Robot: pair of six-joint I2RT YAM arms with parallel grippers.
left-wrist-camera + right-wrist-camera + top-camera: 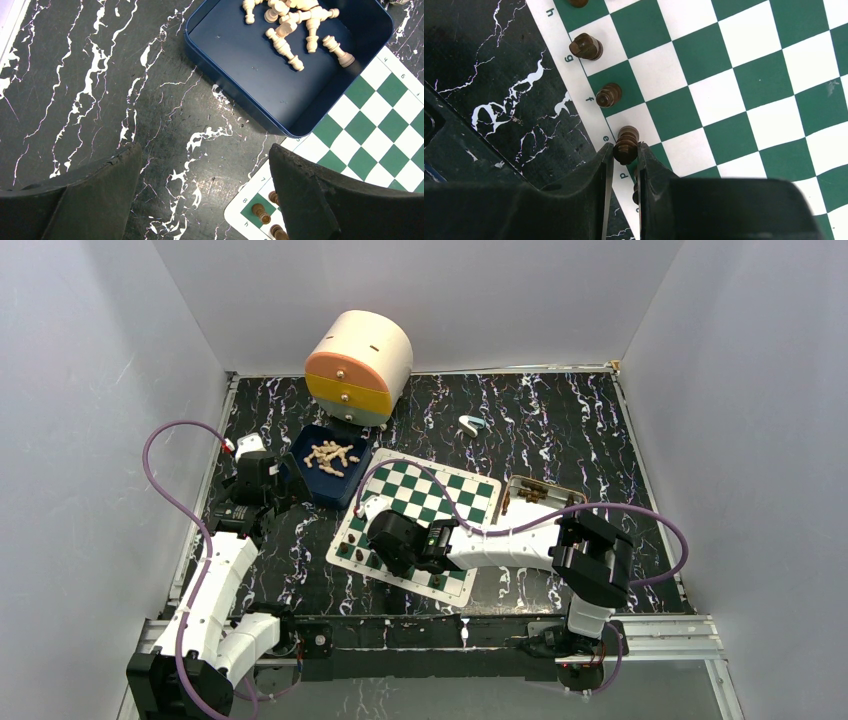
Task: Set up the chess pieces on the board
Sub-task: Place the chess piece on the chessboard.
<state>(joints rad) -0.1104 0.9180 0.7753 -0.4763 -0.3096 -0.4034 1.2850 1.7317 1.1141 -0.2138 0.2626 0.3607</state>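
Note:
The green and white board lies mid-table. My right gripper is over its near-left edge. In the right wrist view it is shut on a dark brown piece standing at the e-file edge square. More dark pieces stand in the same edge row, and show in the left wrist view. My left gripper is open and empty over bare table left of the board. Pale beige pieces lie in a blue tray.
The blue tray sits at the board's far-left corner, overlapping it. A round cabinet with orange and yellow drawers stands at the back. A small tin with dark pieces lies right of the board. A small white and teal object lies behind.

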